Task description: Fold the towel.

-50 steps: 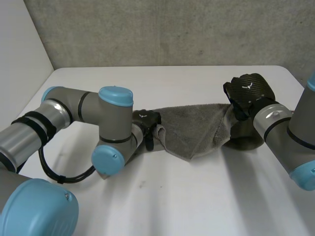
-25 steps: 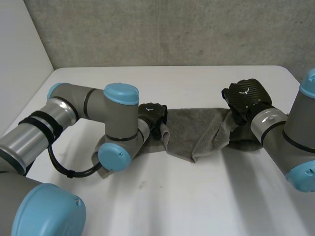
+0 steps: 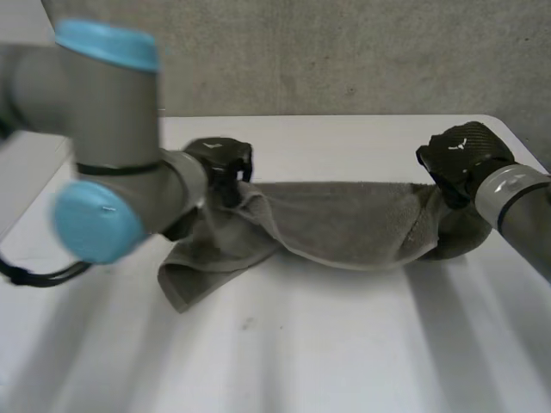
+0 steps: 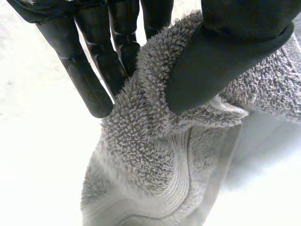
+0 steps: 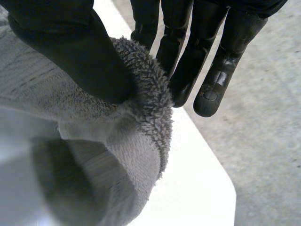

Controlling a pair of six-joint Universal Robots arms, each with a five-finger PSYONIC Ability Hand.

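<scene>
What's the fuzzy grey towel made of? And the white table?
Towel: looks like grey terry cloth, probably cotton; tiny fuzzy loops cover it, with a flatter woven band. Table: white, smooth and hard, maybe plastic or painted board; no wood grain shows, so I can't say which.

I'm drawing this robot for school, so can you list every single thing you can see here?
towel: one, grey, stretched between the two hands, with one end lying on the table by the left arm
table: one, white, under the towel
walls: two, a grey one behind the table and a white one at its left side
floor: grey, past the table's edge by the right hand
arms: two, grey with light-blue caps, one at each side of the table
left hand: one, black, pinching one end of the towel between thumb and fingers
right hand: one, black, pinching the other end between thumb and fingers
</scene>
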